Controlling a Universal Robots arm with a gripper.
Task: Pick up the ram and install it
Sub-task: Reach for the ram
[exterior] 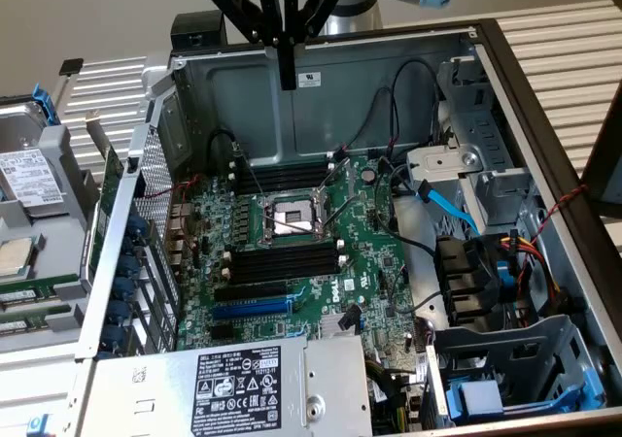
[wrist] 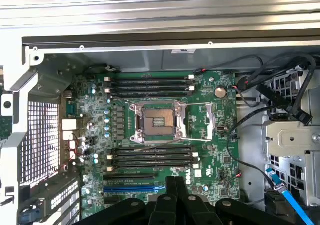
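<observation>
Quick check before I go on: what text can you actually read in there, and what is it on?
"DELL": white print on the motherboard, just legible.
Power supply label: dense print and symbols, too small to read.
White sticker on the case wall: blurred.
Drive label at the exterior view's left: blurred.

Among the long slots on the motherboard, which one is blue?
The expansion slot closest to the labelled metal box; the memory slots either side of the processor socket are black.

Bright, even light fills the open case (exterior: 340, 107), leaving only soft shadows inside.
</observation>
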